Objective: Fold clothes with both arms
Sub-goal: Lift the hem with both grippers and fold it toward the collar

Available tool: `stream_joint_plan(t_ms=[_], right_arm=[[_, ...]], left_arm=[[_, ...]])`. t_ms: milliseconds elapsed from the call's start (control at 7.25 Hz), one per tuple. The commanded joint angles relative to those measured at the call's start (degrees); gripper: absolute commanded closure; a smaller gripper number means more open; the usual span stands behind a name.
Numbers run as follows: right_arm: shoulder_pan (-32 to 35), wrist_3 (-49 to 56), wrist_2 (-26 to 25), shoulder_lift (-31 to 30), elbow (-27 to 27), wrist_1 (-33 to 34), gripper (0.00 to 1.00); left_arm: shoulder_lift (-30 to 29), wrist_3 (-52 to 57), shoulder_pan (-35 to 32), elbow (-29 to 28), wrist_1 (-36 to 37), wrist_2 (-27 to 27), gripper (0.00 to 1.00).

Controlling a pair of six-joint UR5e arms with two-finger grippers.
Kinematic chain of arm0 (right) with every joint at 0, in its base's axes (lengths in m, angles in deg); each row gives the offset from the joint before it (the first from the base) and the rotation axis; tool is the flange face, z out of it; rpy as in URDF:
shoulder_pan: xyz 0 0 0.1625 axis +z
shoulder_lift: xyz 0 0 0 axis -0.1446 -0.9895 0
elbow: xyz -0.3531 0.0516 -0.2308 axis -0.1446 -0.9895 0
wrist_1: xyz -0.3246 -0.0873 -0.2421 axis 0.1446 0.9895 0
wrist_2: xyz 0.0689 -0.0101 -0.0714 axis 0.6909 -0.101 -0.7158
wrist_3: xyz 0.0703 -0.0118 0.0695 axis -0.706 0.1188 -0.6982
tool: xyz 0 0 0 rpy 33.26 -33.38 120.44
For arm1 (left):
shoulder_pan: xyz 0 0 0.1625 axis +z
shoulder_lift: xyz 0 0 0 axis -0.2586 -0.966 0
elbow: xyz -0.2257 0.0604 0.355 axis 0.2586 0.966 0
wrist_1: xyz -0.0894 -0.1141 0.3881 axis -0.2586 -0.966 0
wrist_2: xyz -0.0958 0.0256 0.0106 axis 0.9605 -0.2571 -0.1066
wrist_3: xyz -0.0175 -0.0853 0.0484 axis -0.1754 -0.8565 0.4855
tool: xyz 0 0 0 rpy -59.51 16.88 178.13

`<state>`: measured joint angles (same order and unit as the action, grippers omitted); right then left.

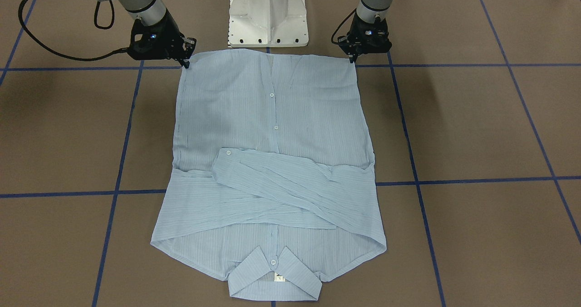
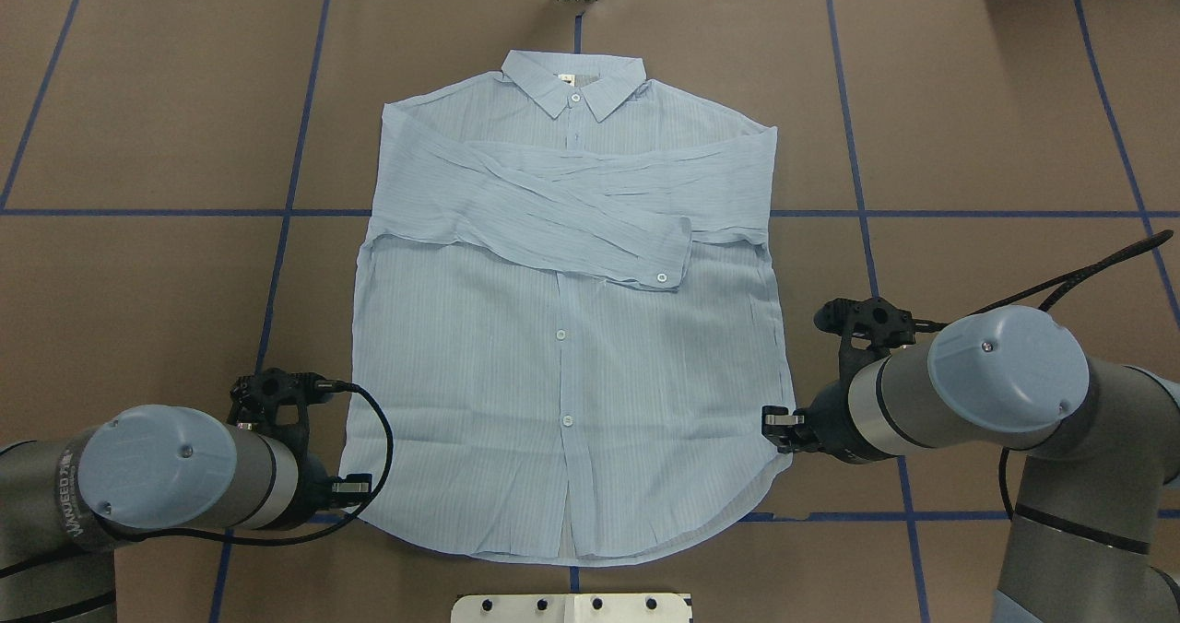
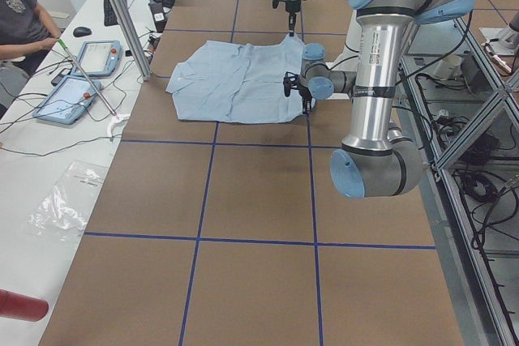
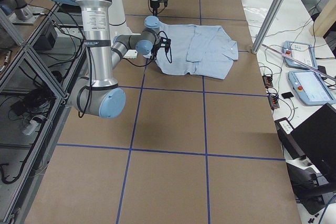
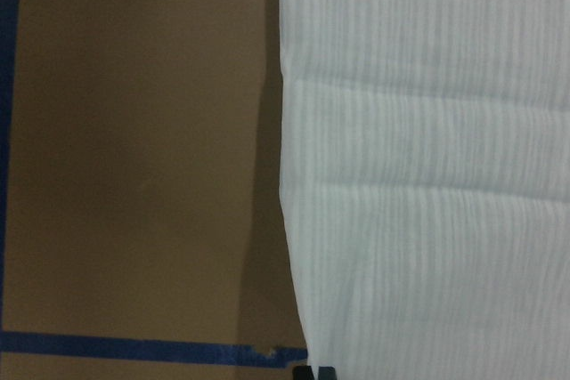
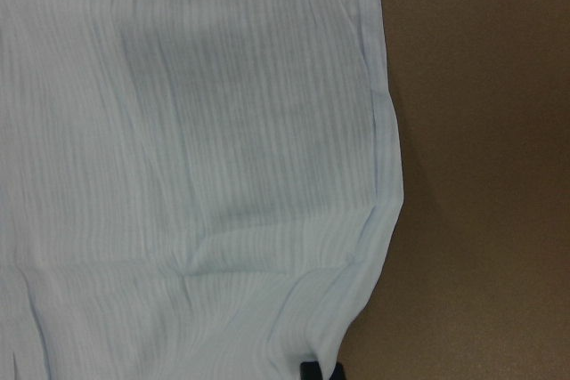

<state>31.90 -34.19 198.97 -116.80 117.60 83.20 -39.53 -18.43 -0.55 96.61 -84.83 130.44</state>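
Shirt flat, sleeves crossed; left tool, right tool pinch hem.

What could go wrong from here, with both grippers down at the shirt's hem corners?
The left gripper and right gripper sit at the very edge of the thin shirt; a shallow pinch could slip on lifting, skewing the fold. The crossed sleeves lie loose on the chest, so dragging the hem over them may pull the top cuff askew.

Brown table w/ blue tape grid. Light blue shirt lies flat on it, front up, sleeves crossed over chest, collar on far side from robot. White base just beyond hem.
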Motion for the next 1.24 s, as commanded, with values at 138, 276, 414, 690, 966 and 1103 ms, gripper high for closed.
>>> stream_joint_plan(t_ms=[138,276,414,690,966,1103], right_arm=[[3.8,0.6,3.6,0.1,0.0,0.0,1.0],[5.8,2.3,5.3,0.0,0.0,0.0,1.0],[6.4,2.4,5.5,0.0,-0.1,0.0,1.0],[7.1,2.4,5.9,0.0,0.0,0.0,1.0],[9.1,2.6,8.1,0.0,-0.1,0.0,1.0],[10.1,3.0,9.0,0.0,0.0,0.0,1.0]], left_arm=[[-0.6,2.8,-2.3,0.1,-0.1,0.3,1.0],[-0.5,3.4,-3.0,0.1,-0.1,0.4,1.0],[-0.6,3.5,-4.1,0.1,-0.1,1.3,1.0],[-0.6,5.1,-5.7,0.2,-0.1,2.7,1.0],[-0.2,5.6,-6.6,0.5,-0.1,3.4,1.0],[-0.1,6.1,-7.2,0.8,-0.1,4.1,1.0]])
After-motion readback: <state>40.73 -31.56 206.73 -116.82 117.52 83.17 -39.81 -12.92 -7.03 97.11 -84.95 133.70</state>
